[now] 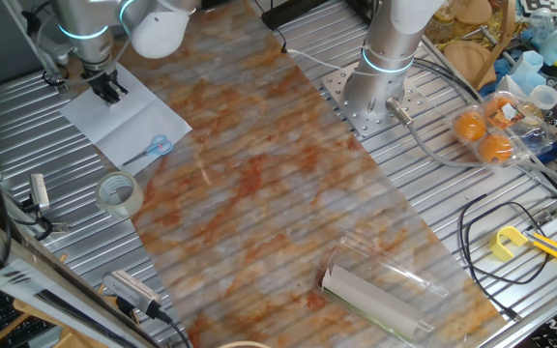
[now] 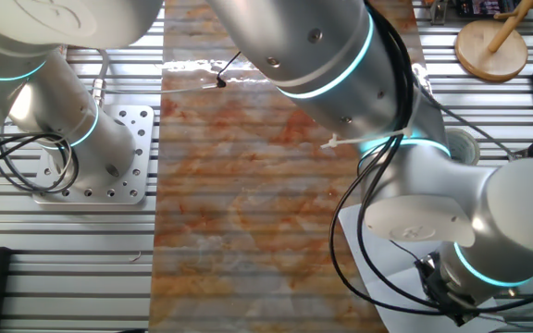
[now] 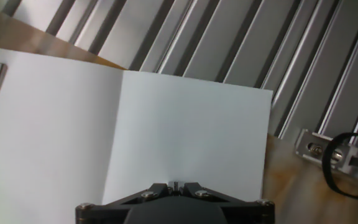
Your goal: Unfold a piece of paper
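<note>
The piece of paper (image 1: pixel 124 118) is a white sheet lying open and flat at the table's far left, with one fold crease down it. A pair of light-blue scissors (image 1: pixel 159 146) sits near its front edge. My gripper (image 1: pixel 111 91) stands over the sheet's back part with its black fingers together. In the hand view the paper (image 3: pixel 185 137) fills much of the frame, the crease runs at the left of centre, and my gripper (image 3: pixel 176 185) is shut at the sheet's near edge. No paper is between the tips. In the other fixed view a corner of the paper (image 2: pixel 378 282) shows under the arm.
A translucent tape roll (image 1: pixel 120 194) lies in front of the paper. A rolled sheet in clear plastic (image 1: pixel 375 295) lies at the front. The second arm's base (image 1: pixel 375 97) stands at the back. A metal clip with black cable (image 3: pixel 319 149) lies beside the paper's left corner.
</note>
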{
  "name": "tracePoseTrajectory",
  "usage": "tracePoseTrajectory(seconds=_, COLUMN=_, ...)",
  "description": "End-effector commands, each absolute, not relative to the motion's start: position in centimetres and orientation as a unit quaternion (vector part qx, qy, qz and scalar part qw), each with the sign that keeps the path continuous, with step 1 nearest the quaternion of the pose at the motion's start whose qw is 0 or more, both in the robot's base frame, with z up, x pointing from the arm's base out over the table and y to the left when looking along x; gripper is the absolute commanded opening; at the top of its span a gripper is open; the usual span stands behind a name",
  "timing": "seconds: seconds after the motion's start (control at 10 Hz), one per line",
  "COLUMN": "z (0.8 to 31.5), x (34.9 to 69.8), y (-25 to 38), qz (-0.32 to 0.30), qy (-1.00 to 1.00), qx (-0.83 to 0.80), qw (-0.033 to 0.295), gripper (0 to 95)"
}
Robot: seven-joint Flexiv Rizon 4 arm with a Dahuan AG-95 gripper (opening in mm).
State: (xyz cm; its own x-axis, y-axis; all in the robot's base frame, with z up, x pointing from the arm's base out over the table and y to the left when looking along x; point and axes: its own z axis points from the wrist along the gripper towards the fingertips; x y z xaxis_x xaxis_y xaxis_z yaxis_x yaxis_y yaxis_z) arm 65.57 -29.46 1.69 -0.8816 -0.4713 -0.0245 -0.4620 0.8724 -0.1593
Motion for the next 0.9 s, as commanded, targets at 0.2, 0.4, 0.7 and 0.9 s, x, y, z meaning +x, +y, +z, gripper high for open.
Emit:
tracePoseTrajectory(seconds=0.2, z=2.2, x=64.7, y=-30.5, qz=-0.070, qy=0.965, qx=-0.251, qw=0.025, gripper=0.0)
tracePoseTrajectory(seconds=0.4, z=2.0, x=63.4, y=-30.9, qz=-0.065, qy=0.966, qx=-0.249, qw=0.028, gripper=0.0)
tracePoseTrajectory(seconds=0.7, z=2.1, x=62.3, y=-31.1, qz=-0.069, qy=0.965, qx=-0.252, qw=0.025, gripper=0.0)
tracePoseTrajectory(seconds=0.9, z=2.5, x=61.9, y=-31.6, qz=-0.068, qy=0.964, qx=-0.258, qw=0.025, gripper=0.0)
